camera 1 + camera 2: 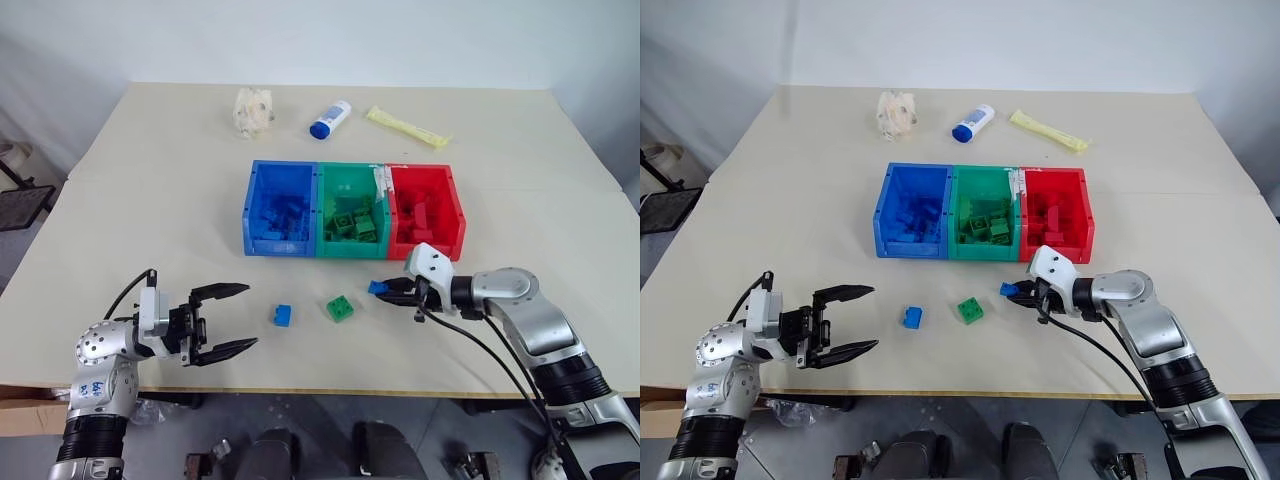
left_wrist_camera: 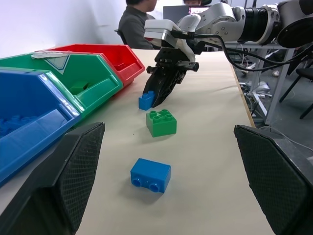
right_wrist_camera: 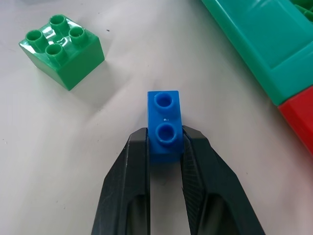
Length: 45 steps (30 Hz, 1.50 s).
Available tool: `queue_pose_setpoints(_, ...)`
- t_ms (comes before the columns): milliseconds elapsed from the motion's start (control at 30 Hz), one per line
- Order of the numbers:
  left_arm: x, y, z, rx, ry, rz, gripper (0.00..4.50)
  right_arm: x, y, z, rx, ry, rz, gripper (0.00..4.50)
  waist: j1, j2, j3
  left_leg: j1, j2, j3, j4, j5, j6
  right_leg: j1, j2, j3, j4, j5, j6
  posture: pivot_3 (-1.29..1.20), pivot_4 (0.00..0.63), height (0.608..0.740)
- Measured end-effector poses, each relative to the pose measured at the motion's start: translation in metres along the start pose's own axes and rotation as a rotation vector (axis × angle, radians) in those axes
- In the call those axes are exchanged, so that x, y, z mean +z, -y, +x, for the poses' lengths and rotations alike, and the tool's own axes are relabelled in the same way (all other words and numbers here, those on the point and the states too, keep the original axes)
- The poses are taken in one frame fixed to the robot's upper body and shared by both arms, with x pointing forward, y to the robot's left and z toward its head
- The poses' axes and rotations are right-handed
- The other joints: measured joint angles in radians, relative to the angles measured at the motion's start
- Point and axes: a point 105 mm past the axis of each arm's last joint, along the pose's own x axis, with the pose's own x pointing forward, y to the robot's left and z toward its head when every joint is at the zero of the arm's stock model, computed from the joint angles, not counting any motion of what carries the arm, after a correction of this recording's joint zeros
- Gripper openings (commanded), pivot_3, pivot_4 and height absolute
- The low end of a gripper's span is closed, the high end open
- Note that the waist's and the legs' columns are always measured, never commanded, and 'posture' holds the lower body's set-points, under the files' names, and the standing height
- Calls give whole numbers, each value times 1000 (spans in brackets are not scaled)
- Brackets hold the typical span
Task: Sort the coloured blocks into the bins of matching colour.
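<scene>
You will find almost nothing to read here. The left arm (image 1: 95,385) carries small blue marks on its silver wrist housing, too small to make out. The narrow blue block (image 3: 165,125) has a tiny embossed mark between its two studs, unreadable. The white bottle (image 1: 331,118) near the table's (image 1: 150,180) far edge shows no legible label.

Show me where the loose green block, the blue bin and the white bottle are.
green block (image 1: 340,309): left eye view, its studded top.
blue bin (image 1: 247,210): left eye view, its left wall.
white bottle (image 1: 336,113): left eye view, its white body.
</scene>
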Motion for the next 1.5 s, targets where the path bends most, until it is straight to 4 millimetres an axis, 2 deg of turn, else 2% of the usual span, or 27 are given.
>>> queue_pose_setpoints(200,0,0,0,0,0,0,4500,2,-1,0,6,6,-6,453,0,0,0,0,0,0,0,0,0,0,0,0,0,0,0,0,150,740)
queue_pose_setpoints(367,0,-1,0,0,2,2,4500,18,-1,-2,0,49,-36,453,0,0,0,0,0,0,0,0,0,0,0,0,0,0,0,0,150,740)
queue_pose_setpoints(500,3,-7,2,-1,9,17,4500,52,12,-5,-49,139,-73,453,-1,0,0,0,0,0,0,0,0,0,0,0,0,0,0,0,150,740)
queue_pose_setpoints(667,2,-10,2,6,11,10,4500,96,18,9,-68,270,-119,453,-5,0,0,0,0,0,-1,0,0,-1,0,0,1,0,0,0,150,740)
queue_pose_setpoints(967,4,-12,6,-3,17,21,4500,132,34,39,-85,423,-153,453,-13,0,0,0,0,0,0,0,0,-2,0,-1,3,0,0,0,150,740)
queue_pose_setpoints(1033,3,-12,5,-2,17,20,4500,144,39,51,-113,490,-137,453,-25,0,0,0,-1,0,0,0,0,-2,0,-1,9,0,0,0,150,740)
queue_pose_setpoints(1133,4,-12,8,-7,21,21,4500,159,38,64,-130,594,-120,1476,-33,0,0,0,0,0,0,1,-1,-3,0,-2,10,0,0,0,150,740)
queue_pose_setpoints(1267,3,-11,8,-5,21,19,4500,151,36,73,-121,607,-119,2817,-34,0,0,0,-1,0,0,0,-1,-3,0,-2,12,0,0,0,150,740)
queue_pose_setpoints(1400,3,-12,8,0,21,19,4500,149,35,73,-115,612,-129,4240,-34,0,0,0,-1,0,0,0,-1,-3,0,-1,12,0,0,0,150,740)
queue_pose_setpoints(1433,3,-12,8,2,21,19,4500,148,35,73,-110,609,-133,4453,-34,0,0,0,-1,0,0,0,-1,-3,0,-1,12,0,0,0,150,740)
queue_pose_setpoints(1500,3,-12,8,4,21,20,4500,144,36,70,-105,592,-138,4453,-34,0,0,0,-1,0,0,0,-1,-3,0,-1,12,0,0,0,150,740)
